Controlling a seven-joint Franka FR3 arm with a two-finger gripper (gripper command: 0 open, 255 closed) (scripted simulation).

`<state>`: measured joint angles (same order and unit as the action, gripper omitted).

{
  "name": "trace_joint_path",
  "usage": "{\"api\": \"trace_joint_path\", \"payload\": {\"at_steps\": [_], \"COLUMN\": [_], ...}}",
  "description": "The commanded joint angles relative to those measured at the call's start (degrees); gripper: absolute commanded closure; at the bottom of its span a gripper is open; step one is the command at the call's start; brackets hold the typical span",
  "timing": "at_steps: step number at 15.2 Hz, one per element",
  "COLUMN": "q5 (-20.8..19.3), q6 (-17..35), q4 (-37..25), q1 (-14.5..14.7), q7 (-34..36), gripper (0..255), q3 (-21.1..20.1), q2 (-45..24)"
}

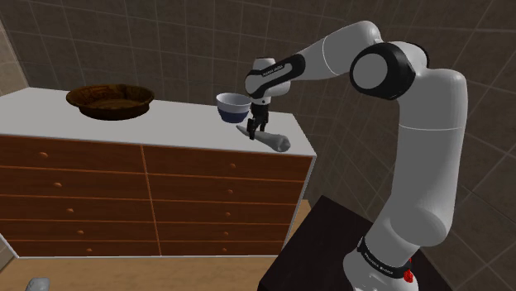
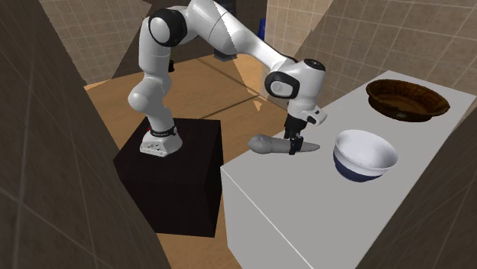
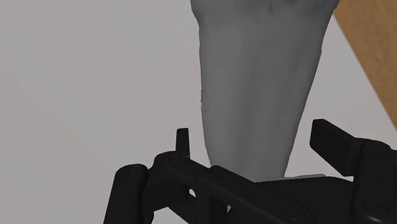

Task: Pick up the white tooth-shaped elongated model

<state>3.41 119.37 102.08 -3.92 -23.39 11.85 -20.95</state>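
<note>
The grey, elongated tooth-shaped model (image 3: 254, 63) is seen lying on its side near the corner of the pale surface (image 1: 149, 124) of a brown chest of drawers. Its narrow end is straddled by the black gripper (image 3: 254, 141), whose fingers (image 3: 331, 137) are spread, with a gap left at each side. A white bowl with a blue outside (image 1: 233, 106) is set near it, and a brown wooden bowl (image 1: 110, 101) well apart.

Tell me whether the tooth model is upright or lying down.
Lying down: the grey tooth model rests lengthwise on the dresser top, inside the open gripper.
</note>
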Motion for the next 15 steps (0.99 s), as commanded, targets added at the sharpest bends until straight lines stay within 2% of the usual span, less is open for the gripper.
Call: {"api": "trace_joint_path", "payload": {"at_steps": [1,10,15], "q5": [0.03,0.04,-0.36], "q6": [0.16,0.26,-3.02], "q4": [0.06,0.07,-1.64], "q1": [-0.03,-0.05,0.05], "q7": [-0.04,-0.07,0.13], "gripper": [255,255,255], "q3": [0.00,0.00,0.17], "q2": [-0.08,-0.16,1.44]}}
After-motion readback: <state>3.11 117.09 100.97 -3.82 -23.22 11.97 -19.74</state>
